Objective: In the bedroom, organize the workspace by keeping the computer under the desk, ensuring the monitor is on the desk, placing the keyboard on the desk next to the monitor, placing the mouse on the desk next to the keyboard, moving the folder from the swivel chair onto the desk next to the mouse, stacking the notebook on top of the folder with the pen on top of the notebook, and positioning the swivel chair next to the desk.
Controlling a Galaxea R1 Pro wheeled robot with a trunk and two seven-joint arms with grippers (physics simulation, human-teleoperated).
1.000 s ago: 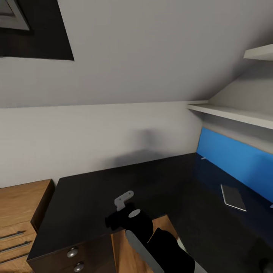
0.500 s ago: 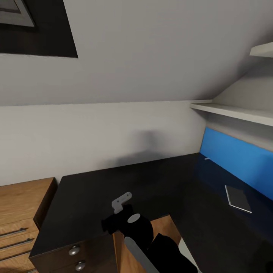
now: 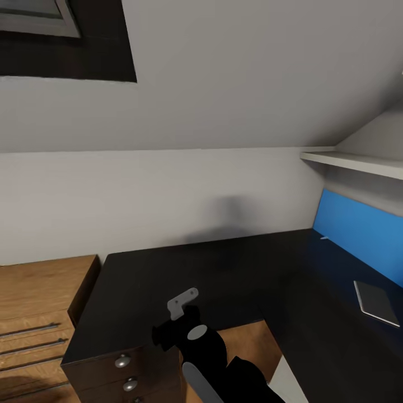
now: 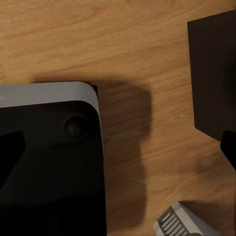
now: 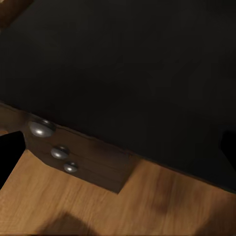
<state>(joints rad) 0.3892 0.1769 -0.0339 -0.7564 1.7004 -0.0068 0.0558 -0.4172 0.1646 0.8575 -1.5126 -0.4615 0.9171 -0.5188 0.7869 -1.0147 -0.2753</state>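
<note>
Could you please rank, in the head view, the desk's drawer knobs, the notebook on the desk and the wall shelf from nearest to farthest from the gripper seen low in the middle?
1. Drawer knobs: just beside the gripper, lower left.
2. Notebook: far right on the desk.
3. Wall shelf: upper right, above the blue panel.

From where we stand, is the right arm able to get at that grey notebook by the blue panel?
Probably not yet. The notebook lies at the desk's far right end against the blue panel, while the arm hangs over the drawer end, well apart. Nothing blocks the desktop between them.

Sloped white wall point(image 3: 224, 84), what looks like a dark window point(image 3: 67, 45), wooden floor point(image 5: 98, 206), white shelf point(image 3: 358, 163).
</note>
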